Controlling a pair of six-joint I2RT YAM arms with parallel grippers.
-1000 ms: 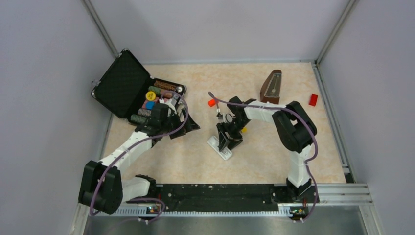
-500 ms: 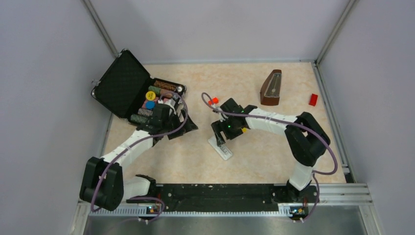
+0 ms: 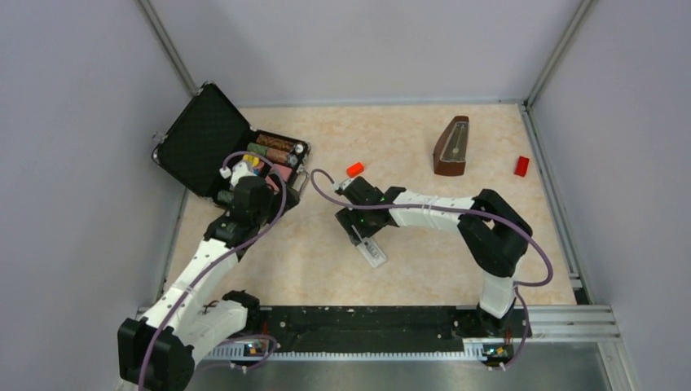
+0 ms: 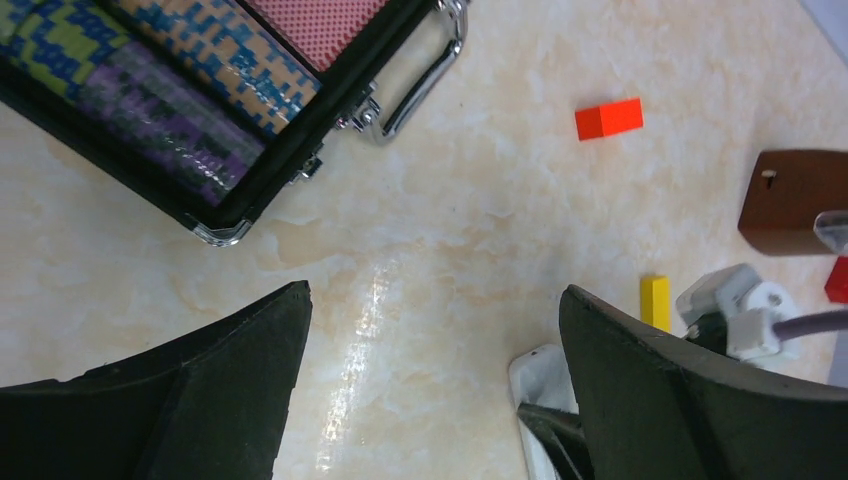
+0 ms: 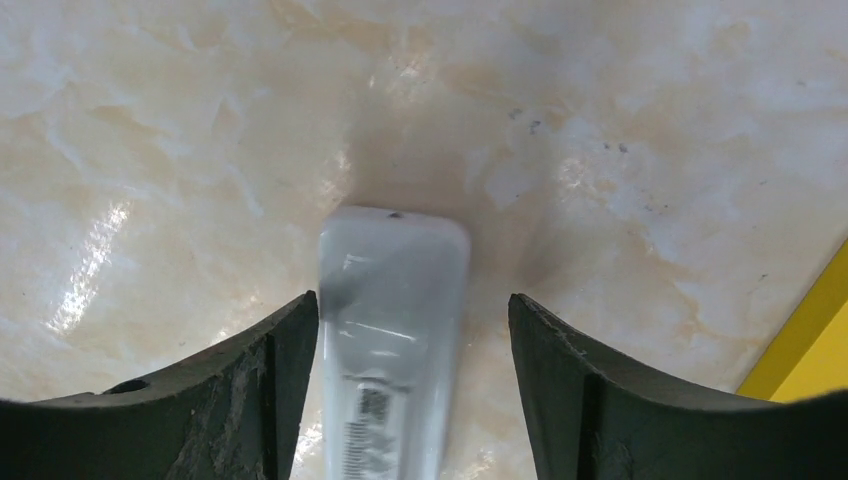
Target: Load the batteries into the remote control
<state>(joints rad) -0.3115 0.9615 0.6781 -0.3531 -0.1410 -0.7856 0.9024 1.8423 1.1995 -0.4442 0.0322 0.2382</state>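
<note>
The white remote control [image 3: 372, 250] lies on the table's middle, back side up. In the right wrist view it [image 5: 392, 300] runs lengthways between my fingers, with a spring showing in its recess. My right gripper [image 5: 412, 296] is open and straddles the remote's far end; the left finger [image 5: 260, 400] is close against its edge. In the top view the right gripper [image 3: 359, 223] is low over the remote. My left gripper [image 4: 435, 290] is open and empty above bare table beside the case [image 3: 213, 145]; the remote's end [image 4: 543, 372] shows at its right. No batteries are in view.
An open black case [image 4: 230, 150] with coloured rolls stands at the back left. A red block [image 3: 354, 169], a brown metronome [image 3: 452, 147] and another red block [image 3: 521, 165] sit at the back. A yellow block [image 5: 805, 345] lies just right of the right gripper.
My right gripper has moved left along the table and come down over the remote's far end. My left arm has drawn back toward the black case.
</note>
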